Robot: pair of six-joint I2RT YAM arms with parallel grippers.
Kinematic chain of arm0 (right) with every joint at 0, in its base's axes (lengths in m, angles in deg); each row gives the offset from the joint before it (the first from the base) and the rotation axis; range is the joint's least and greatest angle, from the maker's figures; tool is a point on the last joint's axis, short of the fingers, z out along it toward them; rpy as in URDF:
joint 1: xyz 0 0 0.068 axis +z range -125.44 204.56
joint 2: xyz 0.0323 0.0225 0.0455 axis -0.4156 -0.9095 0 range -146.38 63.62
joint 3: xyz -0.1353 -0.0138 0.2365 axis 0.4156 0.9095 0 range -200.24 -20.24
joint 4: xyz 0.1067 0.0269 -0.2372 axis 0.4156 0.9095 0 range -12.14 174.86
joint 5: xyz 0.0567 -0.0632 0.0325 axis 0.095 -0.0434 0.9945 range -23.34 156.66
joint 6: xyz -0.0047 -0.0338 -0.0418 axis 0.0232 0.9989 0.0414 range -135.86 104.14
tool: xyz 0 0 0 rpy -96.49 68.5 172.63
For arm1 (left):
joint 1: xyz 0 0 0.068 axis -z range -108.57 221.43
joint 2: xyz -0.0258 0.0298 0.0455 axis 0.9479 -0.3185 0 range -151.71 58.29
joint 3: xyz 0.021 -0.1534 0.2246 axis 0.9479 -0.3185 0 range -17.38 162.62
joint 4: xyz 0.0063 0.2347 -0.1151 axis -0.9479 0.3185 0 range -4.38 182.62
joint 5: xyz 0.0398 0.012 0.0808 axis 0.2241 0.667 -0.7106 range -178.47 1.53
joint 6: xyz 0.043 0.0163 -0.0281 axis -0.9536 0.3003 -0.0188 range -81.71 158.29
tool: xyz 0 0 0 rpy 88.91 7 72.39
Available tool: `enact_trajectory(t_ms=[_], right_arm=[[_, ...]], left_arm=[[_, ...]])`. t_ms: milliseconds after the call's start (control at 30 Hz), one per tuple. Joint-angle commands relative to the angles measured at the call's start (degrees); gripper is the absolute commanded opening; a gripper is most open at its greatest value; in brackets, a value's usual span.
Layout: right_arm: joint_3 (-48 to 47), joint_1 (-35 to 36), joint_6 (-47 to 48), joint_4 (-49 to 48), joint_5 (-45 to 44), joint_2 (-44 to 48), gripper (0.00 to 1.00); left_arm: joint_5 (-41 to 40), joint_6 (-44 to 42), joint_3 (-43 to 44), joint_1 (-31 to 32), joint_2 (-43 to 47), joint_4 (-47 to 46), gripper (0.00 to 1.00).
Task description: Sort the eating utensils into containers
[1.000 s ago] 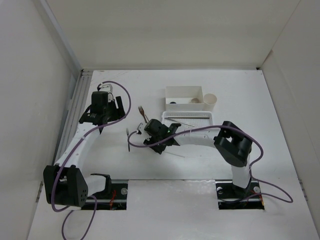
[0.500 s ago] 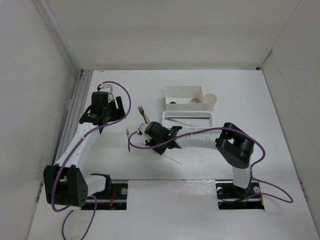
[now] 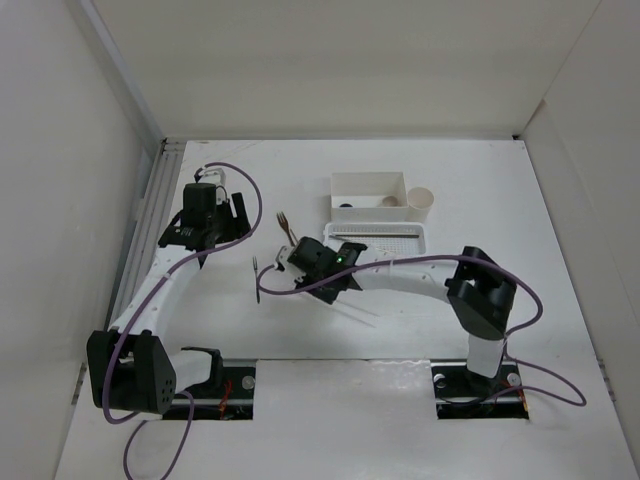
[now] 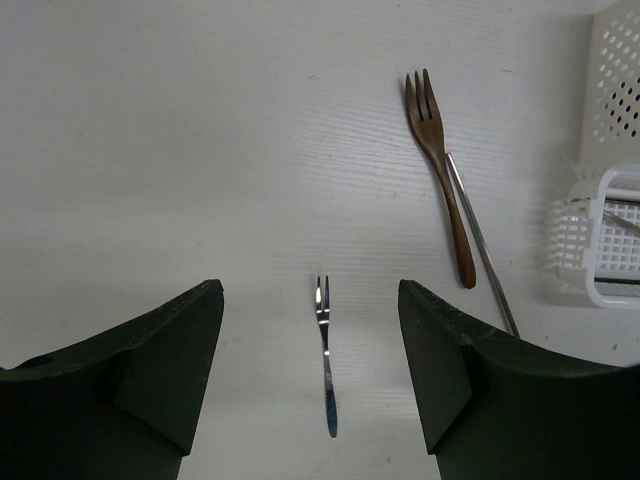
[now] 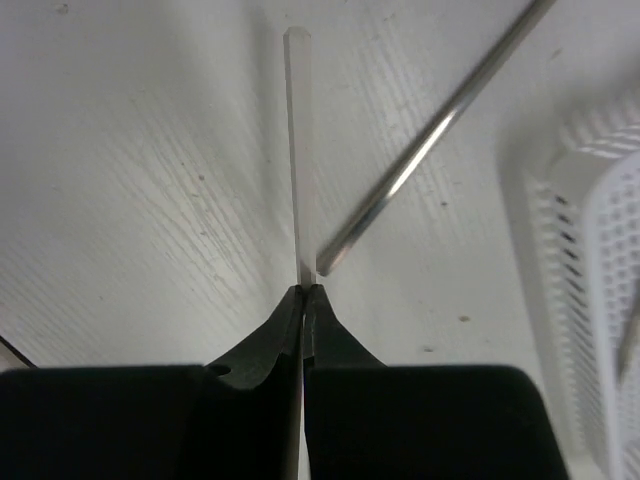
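- My right claw (image 5: 305,292) was clenched, its tips nipping a pale stick (image 5: 298,150) that ran straight out ahead of them over the table (image 3: 400,340).
- From above, the rest of that stick poked out from under the claw toward the near right. I could not tell whether it was clear of the table.
- A steel stick (image 5: 430,135) lay on the table with its near end just beside the pinch point, close to the pale stick. It slanted away to the upper right of the wrist view.
- Further along, the steel stick lay close against the handle of a wood fork (image 4: 440,170).
- My left claw (image 4: 310,370) hung released over the left-centre of the table, jaws wide apart and gripping nothing.
- A small fork (image 4: 324,350) lay flat on the table, apart from the wood fork. The left wrist view framed it between the fingers, tines pointing away.
- The basket (image 3: 400,232) sat at the far middle, just beyond the right claw, with a silvery stick (image 4: 622,222) inside it.
- The box (image 3: 368,180) stood just behind the basket. It held a dark piece (image 3: 345,207) and a cream piece (image 3: 388,202), both too small for me to name.
- The cup (image 3: 420,200) stood upright just right of the box.
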Motion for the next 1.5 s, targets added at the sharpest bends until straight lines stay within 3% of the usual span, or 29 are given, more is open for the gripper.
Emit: enact_trajectory(t_ms=[0, 200, 300, 467, 600, 900, 1033, 1267, 1333, 1467], right_arm=[[-5.4, 0.5, 7.6, 4.8, -3.9, 5.0, 0.0], [-8.0, -4.8, 19.3, 9.7, -7.2, 6.2, 0.0], [-5.6, -10.9, 29.0, 4.6, -6.2, 9.1, 0.0], [-2.1, -19.4, 44.0, -2.0, 2.3, 13.3, 0.0], [-2.2, -24.5, 48.7, -3.5, 7.5, 12.2, 0.0], [0.1, -26.2, 50.0, -5.4, 15.0, 8.8, 0.0], [0.0, -26.8, 49.2, -6.1, 13.9, 7.5, 0.0], [-0.5, -26.8, 36.8, -16.8, 11.3, 14.2, 0.06], [1.7, -27.6, 32.0, -21.5, 9.5, 18.5, 0.09], [5.7, -31.7, 22.3, -22.1, 11.0, 23.0, 0.13]], left_arm=[[0.8, 0.2, -0.1, -0.4, 1.2, -1.5, 0.67], [0.8, 0.2, -0.1, -0.9, 1.2, -1.5, 0.67], [0.8, 0.2, -0.1, -1.4, 1.2, -1.5, 0.67], [0.8, 0.2, -0.1, -2.0, 0.7, -0.9, 0.67], [1.5, -0.3, 0.4, -2.5, 0.1, -0.9, 0.64], [3.6, 0.2, 1.5, -2.5, -3.6, -0.9, 0.63], [3.6, 0.2, 2.0, -2.5, -4.3, -0.4, 0.63], [6.6, -1.1, 4.3, -0.6, -6.1, 1.7, 0.62], [7.1, -2.1, 5.2, 3.8, -6.7, 2.5, 0.62], [7.1, -2.1, 7.4, 10.2, -9.8, 3.0, 0.62]])
